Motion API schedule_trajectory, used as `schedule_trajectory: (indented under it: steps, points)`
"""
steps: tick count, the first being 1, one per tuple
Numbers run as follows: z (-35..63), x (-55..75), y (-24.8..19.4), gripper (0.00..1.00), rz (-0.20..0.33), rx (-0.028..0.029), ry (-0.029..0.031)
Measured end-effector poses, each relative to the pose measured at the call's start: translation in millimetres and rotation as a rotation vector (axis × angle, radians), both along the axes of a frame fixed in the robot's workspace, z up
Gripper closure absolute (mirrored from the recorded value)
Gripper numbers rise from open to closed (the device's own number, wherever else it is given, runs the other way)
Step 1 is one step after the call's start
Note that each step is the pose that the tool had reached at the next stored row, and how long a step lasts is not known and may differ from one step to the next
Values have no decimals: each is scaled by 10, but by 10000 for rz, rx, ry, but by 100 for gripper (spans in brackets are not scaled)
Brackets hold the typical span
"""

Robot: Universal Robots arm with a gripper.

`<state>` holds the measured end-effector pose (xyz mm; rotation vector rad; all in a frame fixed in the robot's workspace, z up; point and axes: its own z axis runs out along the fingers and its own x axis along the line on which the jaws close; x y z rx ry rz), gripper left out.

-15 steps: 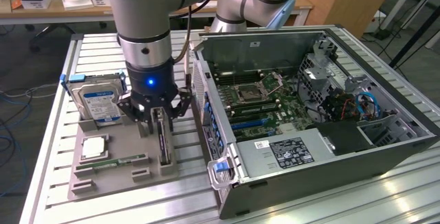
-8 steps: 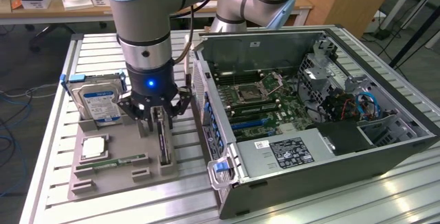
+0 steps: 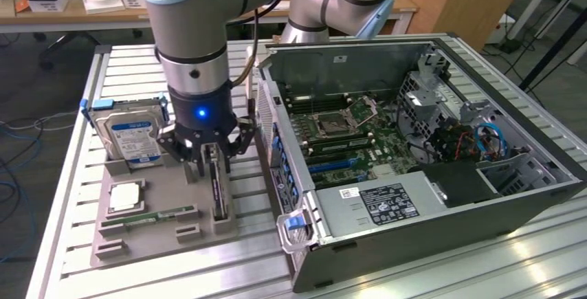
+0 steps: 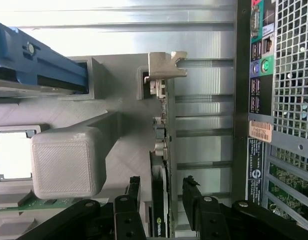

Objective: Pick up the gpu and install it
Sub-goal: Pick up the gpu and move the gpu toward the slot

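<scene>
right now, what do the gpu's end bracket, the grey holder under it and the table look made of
End bracket of the gpu: bare metal, probably steel, going by its thin, bent, silvery sheet. Grey holder: likely 3D-printed plastic, matte with fine layer lines across its faces. Table: seemingly aluminium profile, with pale satin slats and grooves that catch the glare.

One gpu [image 3: 218,192], one hard drive [image 3: 133,134]

Robotics laboratory: robot arm [image 3: 188,24] over slotted aluminium worktop [image 3: 69,196], opened computer case [image 3: 413,141], cluttered desks [image 3: 73,16] at far side.
</scene>
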<state>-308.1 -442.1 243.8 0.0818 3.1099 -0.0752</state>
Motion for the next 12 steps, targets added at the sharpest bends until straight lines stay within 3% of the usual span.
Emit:
schedule_trajectory:
  steps: [5,12]
  points:
    - [-12,-14,0,53,316,-6,2]
    - [-27,-15,-5,53,278,-7,1]
